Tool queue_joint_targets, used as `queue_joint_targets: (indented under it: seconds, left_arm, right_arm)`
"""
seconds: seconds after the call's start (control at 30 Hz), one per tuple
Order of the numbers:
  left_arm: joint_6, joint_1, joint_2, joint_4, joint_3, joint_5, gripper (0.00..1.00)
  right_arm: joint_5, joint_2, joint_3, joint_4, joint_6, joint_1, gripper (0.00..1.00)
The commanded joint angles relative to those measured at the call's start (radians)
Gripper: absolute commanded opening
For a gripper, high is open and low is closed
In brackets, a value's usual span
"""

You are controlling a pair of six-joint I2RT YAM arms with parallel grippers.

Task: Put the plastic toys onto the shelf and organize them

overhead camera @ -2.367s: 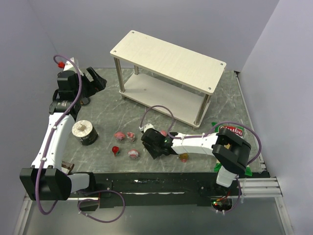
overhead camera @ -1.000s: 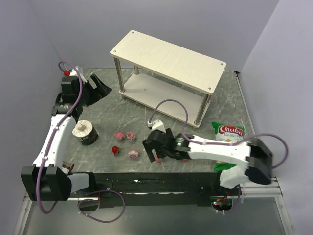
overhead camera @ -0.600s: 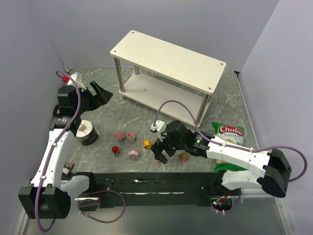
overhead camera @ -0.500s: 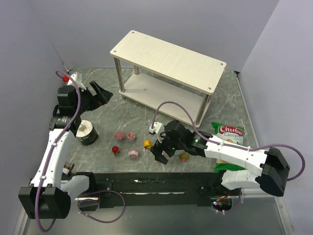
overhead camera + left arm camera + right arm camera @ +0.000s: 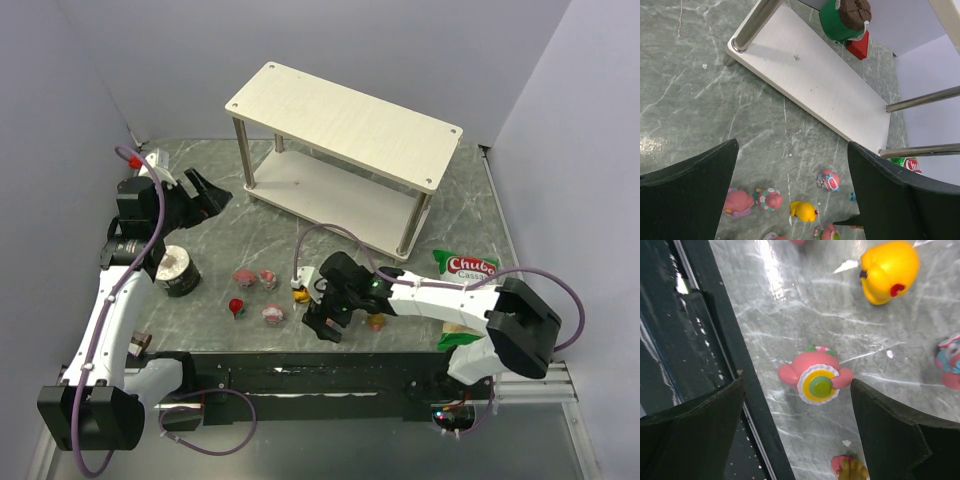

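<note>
The shelf of pale boards on silver posts stands at the back, and its lower board is bare. Several plastic toys lie on the near table: two pink ones, a red one, a pink-white one and a brown-pink one. My right gripper hangs open low over a pink toy with a yellow-green disc, its fingers on either side and apart from it. A yellow toy lies beyond. My left gripper is open and empty, high at the left.
A metal can stands at the left, and a green chips bag lies at the right. A green can and a red block sit behind the shelf's lower board. The black rail of the table's near edge runs beside my right gripper.
My right gripper has shifted a little toward the near edge, and now covers part of the yellow toy in the top view. The left arm has turned slightly.
</note>
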Motion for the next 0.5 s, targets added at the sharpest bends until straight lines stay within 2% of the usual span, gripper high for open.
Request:
queue_joint_targets:
  seconds: [0.0, 0.47]
  left_arm:
    - [0.035, 0.003, -0.022, -0.003, 0.002, 0.016, 0.96]
    - [0.063, 0.003, -0.004, -0.013, 0.016, 0.006, 0.96]
  right_arm:
    - [-0.001, 0.047, 0.05, 0.037, -0.031, -0.01, 0.92]
    - [0.018, 0.176, 0.124, -0.009, -0.054, -0.01, 0.88]
